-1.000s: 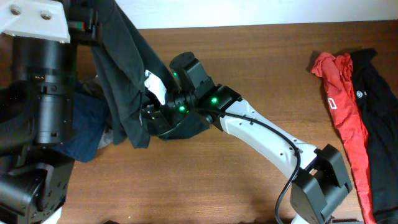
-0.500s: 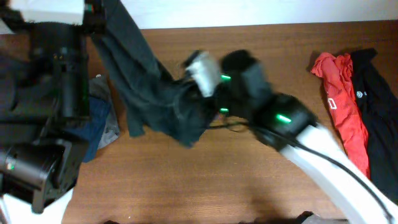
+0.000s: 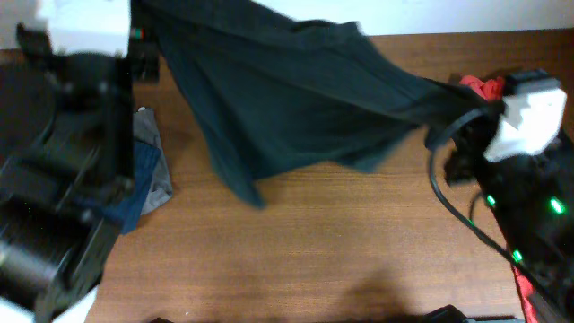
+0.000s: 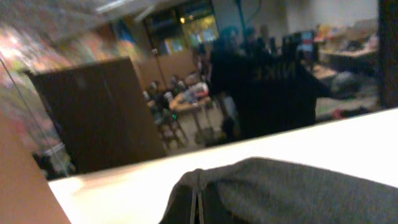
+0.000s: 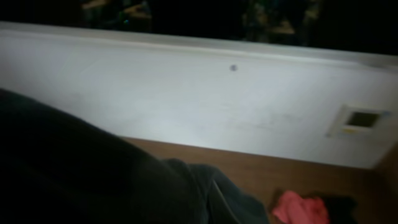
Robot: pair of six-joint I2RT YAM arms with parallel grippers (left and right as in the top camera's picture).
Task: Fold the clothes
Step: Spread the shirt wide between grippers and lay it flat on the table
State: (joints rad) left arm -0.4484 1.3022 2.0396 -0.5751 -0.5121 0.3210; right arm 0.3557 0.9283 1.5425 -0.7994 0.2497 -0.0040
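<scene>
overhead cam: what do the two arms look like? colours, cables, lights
Left arm: bulky black cylindrical housings, blurred, with a white boxy block at its far end. Right arm: black housing with small green lights, a white boxy block of its own, and a thin black cable looping alongside it. No lettering is legible on either.

A brown wooden table [image 3: 314,251] runs up to a white wall [image 5: 186,93]. The wall carries a small rectangular plate [image 5: 359,118] and a tiny dark spot [image 5: 233,68]. The left wrist view shows a tall brown cabinet [image 4: 93,112], blurred.
</scene>
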